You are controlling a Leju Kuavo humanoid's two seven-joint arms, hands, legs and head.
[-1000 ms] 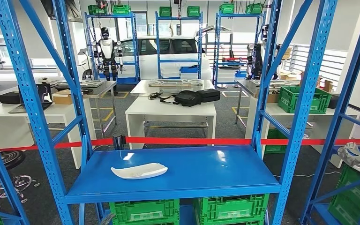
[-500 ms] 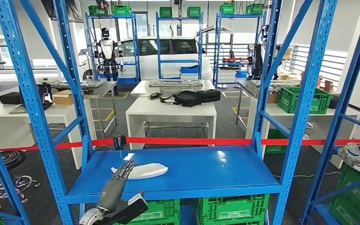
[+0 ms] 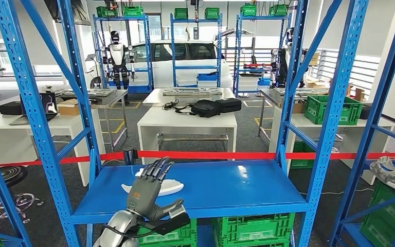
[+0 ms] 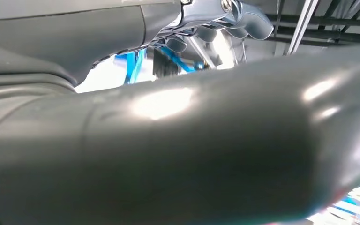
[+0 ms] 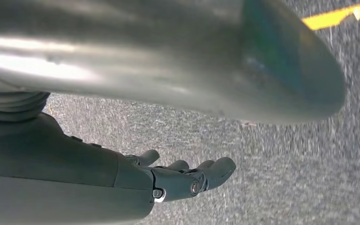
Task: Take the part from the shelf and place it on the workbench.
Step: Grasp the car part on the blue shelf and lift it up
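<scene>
Left hand [image 3: 151,191] hovers spread and empty over the flat white curved plastic part [image 3: 171,187] on the blue metal shelf [image 3: 226,188]; best lower fingers around its near edge, right hand [image 5: 187,180] hanging loosely curled, holding nothing.

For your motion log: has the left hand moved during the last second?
Yes. The left hand has risen into view and reached forward over the blue shelf, toward the white part.

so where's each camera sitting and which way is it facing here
Head view: high on the body, looking forward and down at the blue shelf with the white part; the left hand reaches in, fingers spread.
Left wrist view: behind the left hand, looking past its grey cover to blue shelf framing.
Right wrist view: behind the hanging right hand, facing grey carpet.
Shared: the head and left wrist views both show the left hand.
</scene>
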